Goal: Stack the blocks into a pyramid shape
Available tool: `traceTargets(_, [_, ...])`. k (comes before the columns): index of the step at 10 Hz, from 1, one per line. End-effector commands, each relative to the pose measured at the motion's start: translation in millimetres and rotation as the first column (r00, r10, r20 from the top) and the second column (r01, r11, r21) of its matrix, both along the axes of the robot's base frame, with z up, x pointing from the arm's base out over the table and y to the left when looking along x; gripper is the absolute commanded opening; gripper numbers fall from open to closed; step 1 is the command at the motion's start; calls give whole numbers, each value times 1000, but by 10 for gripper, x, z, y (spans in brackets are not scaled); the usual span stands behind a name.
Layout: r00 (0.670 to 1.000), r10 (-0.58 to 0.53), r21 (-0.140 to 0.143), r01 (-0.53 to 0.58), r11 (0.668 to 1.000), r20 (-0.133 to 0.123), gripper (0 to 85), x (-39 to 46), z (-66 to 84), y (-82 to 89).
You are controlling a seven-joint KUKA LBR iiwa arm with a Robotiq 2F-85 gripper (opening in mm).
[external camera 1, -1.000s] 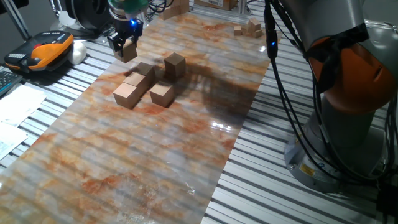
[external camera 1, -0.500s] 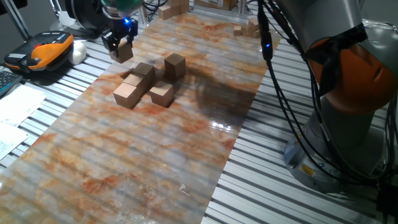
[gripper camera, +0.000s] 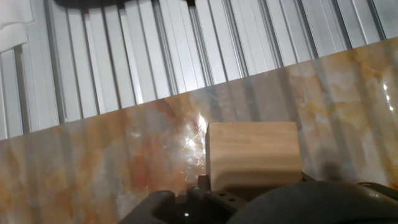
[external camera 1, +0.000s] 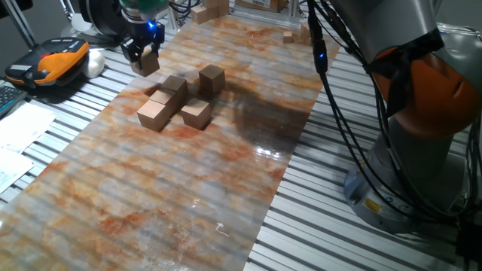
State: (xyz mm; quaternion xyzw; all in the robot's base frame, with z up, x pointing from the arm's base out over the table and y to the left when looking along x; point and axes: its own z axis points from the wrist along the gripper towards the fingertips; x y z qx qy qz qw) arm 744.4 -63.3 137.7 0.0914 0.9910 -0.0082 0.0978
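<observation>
We find no readable text, label, brand, number or sign in either view. Yellow sticker [external camera 1: 371, 205] on robot base [external camera 1: 392, 192]: print too small for us to read. Papers [external camera 1: 16, 143] at table's left edge: lines too blurred to make out. Hand view shows us no writing.

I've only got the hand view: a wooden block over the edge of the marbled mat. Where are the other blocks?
Observer: A cluster of five wooden blocks sits on the mat, nearer the fixed camera than the gripper.
Operator: Is my block resting on anything?
Observer: No, the held block looks lifted above the mat's far left edge.
Operator: Anything beside that edge?
Observer: An orange and black device lies on the slatted table.
</observation>
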Motion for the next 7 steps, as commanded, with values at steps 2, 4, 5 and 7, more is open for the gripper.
traceTargets(2, [1000,-4,-6,4,1000,-2,0,18,4,9])
traceTargets(4, [1000,7,-8,-7,1000,1,0,-4,5,-3])
traceTargets(5, [1000,13,-8,-13,1000,3,0,-31,5,-10])
traceTargets(7, [1000,25,-12,-25,1000,6,0,-76,-20,-12])
